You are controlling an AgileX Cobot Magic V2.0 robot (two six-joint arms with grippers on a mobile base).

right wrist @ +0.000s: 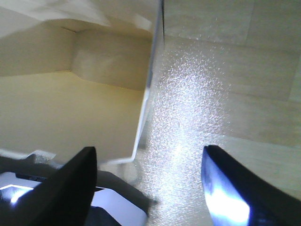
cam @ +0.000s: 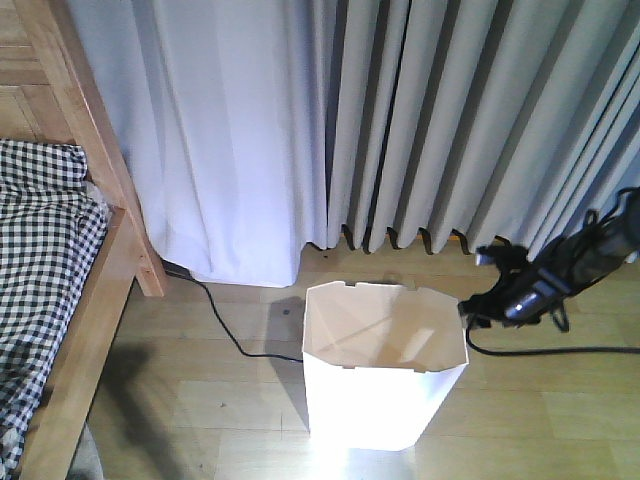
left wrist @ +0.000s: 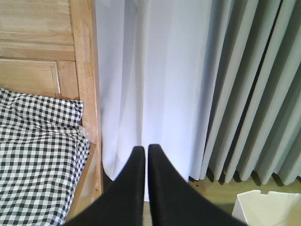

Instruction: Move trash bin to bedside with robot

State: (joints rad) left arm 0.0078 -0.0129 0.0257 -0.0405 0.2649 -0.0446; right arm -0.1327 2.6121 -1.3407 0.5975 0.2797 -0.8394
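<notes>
The white trash bin (cam: 385,365) stands on the wooden floor, right of the bed, with a gap of bare floor between them. Its cream inside (right wrist: 70,103) fills the left of the right wrist view. My right gripper (cam: 480,285) (right wrist: 149,150) is open and straddles the bin's right wall: one finger (right wrist: 70,183) inside, the other finger (right wrist: 225,188) outside. The bedside shows as a light wooden frame (cam: 95,300) with checked bedding (cam: 35,260) (left wrist: 37,155). My left gripper (left wrist: 144,149) is shut on nothing, held up facing the curtain; a bin corner (left wrist: 268,207) shows low right.
Pale curtains (cam: 400,120) hang to the floor behind the bin. A black cable (cam: 225,330) runs over the floor from the bed post to the bin. Another cable (cam: 560,350) trails from the right arm. The wooden headboard (left wrist: 37,47) rises at the left.
</notes>
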